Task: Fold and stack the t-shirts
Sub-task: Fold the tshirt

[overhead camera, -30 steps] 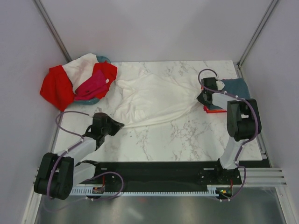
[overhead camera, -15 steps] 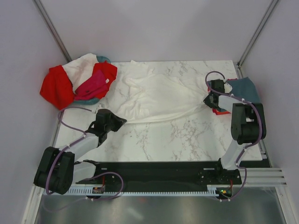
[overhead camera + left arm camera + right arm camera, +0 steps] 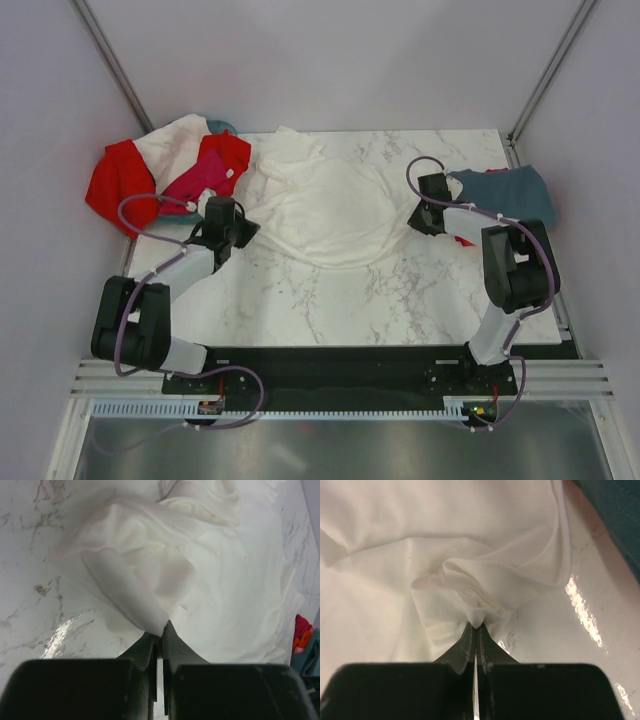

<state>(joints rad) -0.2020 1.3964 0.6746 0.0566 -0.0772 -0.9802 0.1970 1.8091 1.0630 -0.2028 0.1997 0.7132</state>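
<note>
Both left fingers (image 3: 143,652) and right fingers (image 3: 463,649) pinching white t-shirt (image 3: 330,205), long axis left-right.

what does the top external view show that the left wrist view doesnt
Only the top external: the right claw at the white t-shirt's right edge, and the red t-shirt and magenta t-shirt heaped at the far left. Only the left wrist: the left claw close up, shut on a fold of that shirt. Both: the white shirt lying rumpled on the marble table.
</note>
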